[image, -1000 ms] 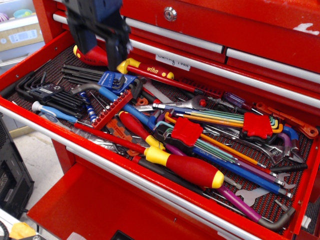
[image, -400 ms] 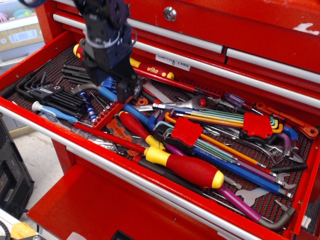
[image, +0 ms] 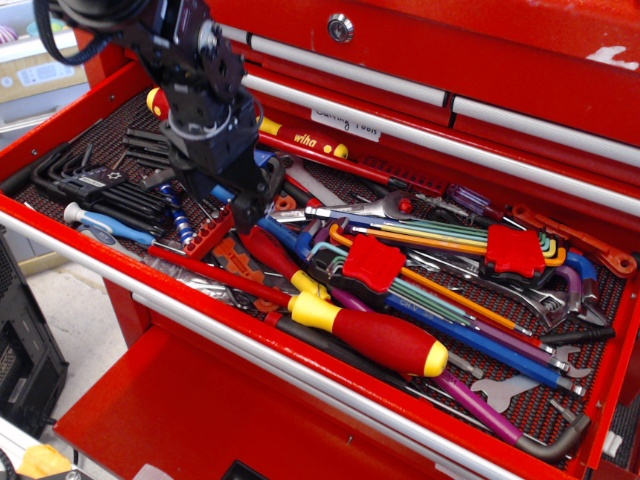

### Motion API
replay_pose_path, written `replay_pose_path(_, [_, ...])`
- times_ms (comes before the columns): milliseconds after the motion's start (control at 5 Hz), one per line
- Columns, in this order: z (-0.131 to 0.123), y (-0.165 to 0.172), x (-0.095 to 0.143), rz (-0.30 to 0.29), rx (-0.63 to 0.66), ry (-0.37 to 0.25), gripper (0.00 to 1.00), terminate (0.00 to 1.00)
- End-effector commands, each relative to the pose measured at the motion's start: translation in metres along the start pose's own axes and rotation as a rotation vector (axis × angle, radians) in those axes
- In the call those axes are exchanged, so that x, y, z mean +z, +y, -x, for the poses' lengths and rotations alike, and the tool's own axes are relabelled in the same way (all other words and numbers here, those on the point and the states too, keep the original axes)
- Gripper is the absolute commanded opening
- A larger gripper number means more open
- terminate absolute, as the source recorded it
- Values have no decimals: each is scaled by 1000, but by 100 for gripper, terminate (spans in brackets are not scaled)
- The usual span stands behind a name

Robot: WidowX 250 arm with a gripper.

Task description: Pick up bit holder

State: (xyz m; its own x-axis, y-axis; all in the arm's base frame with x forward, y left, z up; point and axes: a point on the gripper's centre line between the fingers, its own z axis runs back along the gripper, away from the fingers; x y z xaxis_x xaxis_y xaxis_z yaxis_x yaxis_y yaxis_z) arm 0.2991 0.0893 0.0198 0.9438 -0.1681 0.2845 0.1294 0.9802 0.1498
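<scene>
— Bit holder (image: pixel 208 233)?
— Left of frame centre, lying diagonally in the open drawer (image: pixel 330 395).
— Claw (image: pixel 240 208)?
— Down right over its upper end; opening and grip impossible to tell.

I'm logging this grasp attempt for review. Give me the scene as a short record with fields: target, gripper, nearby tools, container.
target: bit holder, red strip with silver bits, lying in the left part of the drawer, its upper end hidden by the gripper
gripper: gripper, low over the bit holder's upper end; whether it is closed cannot be told
nearby tools: black hex keys to the left; large red-and-yellow screwdriver to the right front
container: open red tool chest drawer, crowded with hand tools
</scene>
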Motion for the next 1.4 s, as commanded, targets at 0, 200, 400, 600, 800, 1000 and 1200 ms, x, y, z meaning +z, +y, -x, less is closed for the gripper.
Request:
replay_pose_path(0, [-1, 9, -15, -12, -7, -34, 100, 0])
replay_pose_path(200, [3, 9, -19, -18, 24, -39, 0, 0])
replay_pose_path(400, [3, 7, -17, -12, 41, -22, 0, 0])
replay_pose_path(600, [1, 6, -11, -5, 42, 2, 0, 0])
replay_pose_path(800, [-7, 15, 2, -42, 24, -2, 0, 0])
replay_pose_path(1000, [-21, 22, 42, -103, 0, 53, 0, 0])
replay_pose_path(1200, [-29, 28, 87, -170, -20, 73, 0, 0])
